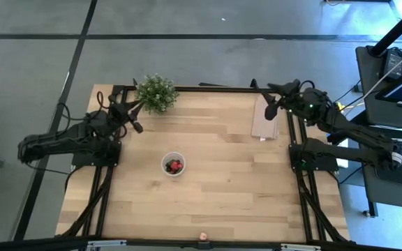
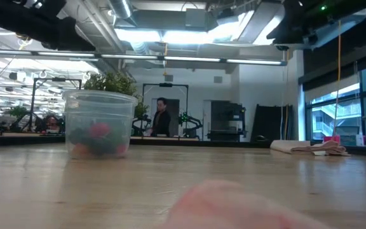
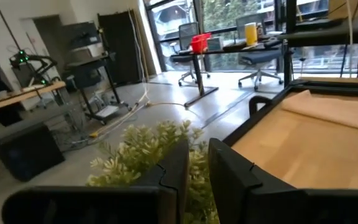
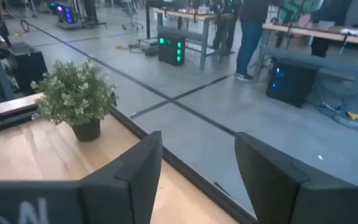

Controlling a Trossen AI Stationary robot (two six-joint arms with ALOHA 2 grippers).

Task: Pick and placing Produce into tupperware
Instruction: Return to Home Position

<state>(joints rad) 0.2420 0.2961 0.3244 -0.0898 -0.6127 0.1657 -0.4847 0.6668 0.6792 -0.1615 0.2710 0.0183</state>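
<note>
Translucent tupperware [image 1: 173,164] well apart from left hand [image 1: 135,117]

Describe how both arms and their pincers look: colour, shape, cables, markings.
Both arms are black, jointed and bulky, with thin dark cables trailing from them. The left pincer has two flat, matte black fingers with stepped inner edges. The right pincer has broader, slab-like dark fingers; white handwritten marks show on its body, and a green light glows on that arm.
</note>
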